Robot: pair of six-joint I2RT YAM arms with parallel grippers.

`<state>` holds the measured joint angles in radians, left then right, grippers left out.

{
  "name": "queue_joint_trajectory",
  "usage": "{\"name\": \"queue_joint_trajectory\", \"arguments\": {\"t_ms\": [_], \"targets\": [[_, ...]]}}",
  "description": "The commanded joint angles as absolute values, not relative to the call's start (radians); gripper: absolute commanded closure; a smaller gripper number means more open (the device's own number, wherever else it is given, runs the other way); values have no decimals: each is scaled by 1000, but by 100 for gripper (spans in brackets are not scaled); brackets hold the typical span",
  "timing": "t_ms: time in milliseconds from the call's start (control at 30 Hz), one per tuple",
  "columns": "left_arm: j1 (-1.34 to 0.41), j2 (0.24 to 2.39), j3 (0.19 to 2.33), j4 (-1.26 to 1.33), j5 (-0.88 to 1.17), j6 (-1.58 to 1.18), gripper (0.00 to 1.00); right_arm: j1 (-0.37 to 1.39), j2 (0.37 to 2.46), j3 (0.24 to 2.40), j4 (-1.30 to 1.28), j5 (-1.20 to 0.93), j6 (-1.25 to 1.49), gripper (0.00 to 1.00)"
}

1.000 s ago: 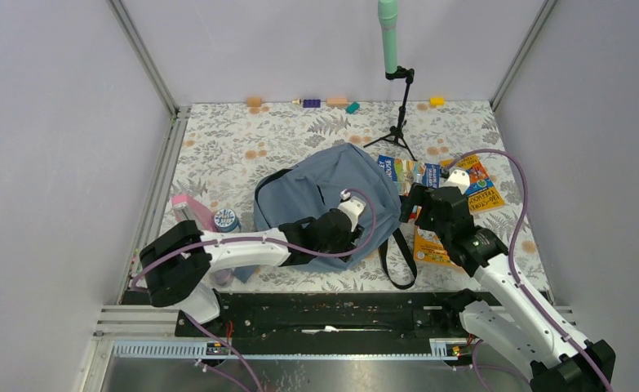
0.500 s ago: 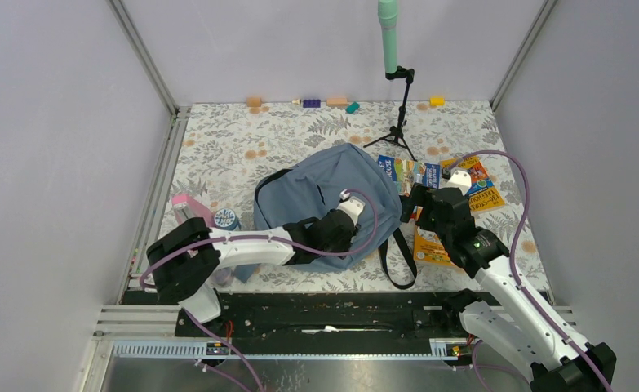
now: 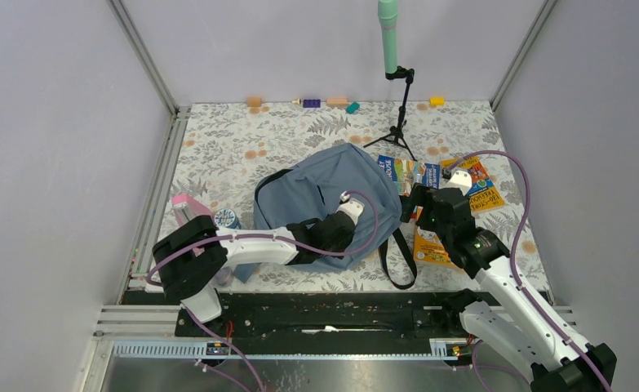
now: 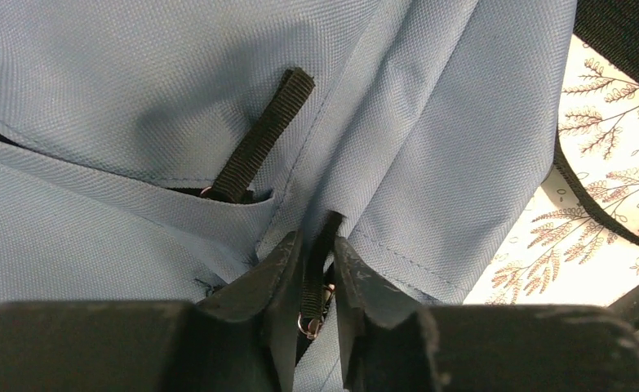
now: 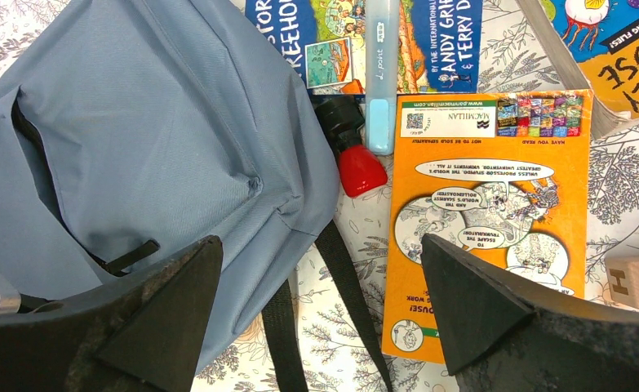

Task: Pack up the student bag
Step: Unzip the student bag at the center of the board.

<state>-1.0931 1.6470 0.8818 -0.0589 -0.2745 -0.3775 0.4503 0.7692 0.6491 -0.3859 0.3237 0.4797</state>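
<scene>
Grey-blue student bag (image 3: 332,184) lies on floral table (image 3: 218,139); left gripper (image 4: 316,261) pinches its black zipper pull (image 4: 309,294); right gripper (image 5: 320,245) hangs spread wide beside orange book (image 5: 495,212).

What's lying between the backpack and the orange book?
In the right wrist view, a black strap and a red-tipped black object lie between the backpack and the orange book.

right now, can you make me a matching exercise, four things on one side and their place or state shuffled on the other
1. left pincer
2. right pincer
3. orange paperback book
4. pale blue plastic pen

a. open, holding nothing
b. lying on a blue book cover
c. shut on the black webbing zipper pull of the grey-blue fabric backpack
d. flat on the floral tablecloth

Pairs: 1-c, 2-a, 3-d, 4-b
</scene>
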Motion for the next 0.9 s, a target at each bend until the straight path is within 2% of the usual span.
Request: {"name": "queue_joint_trajectory", "arguments": {"t_ms": [0, 100, 200, 333, 567, 867], "targets": [[-1089, 1645, 908, -49, -300, -384, 84, 448, 756, 642, -390, 347, 487, 2], [-1089, 1627, 903, -48, -310, -384, 100, 448, 755, 637, -390, 330, 488, 2], [-1089, 1589, 899, -58, -345, -402, 100, 448, 759, 629, -381, 269, 503, 4], [-1089, 1486, 851, -5, -365, -428, 100, 448, 792, 594, -339, 129, 566, 14], [-1089, 1389, 793, 92, -368, -487, 100, 476, 823, 461, -165, -71, 765, 17], [-1088, 1348, 811, 102, -362, -468, 100, 656, 936, 418, 45, -45, 903, 21]]}}
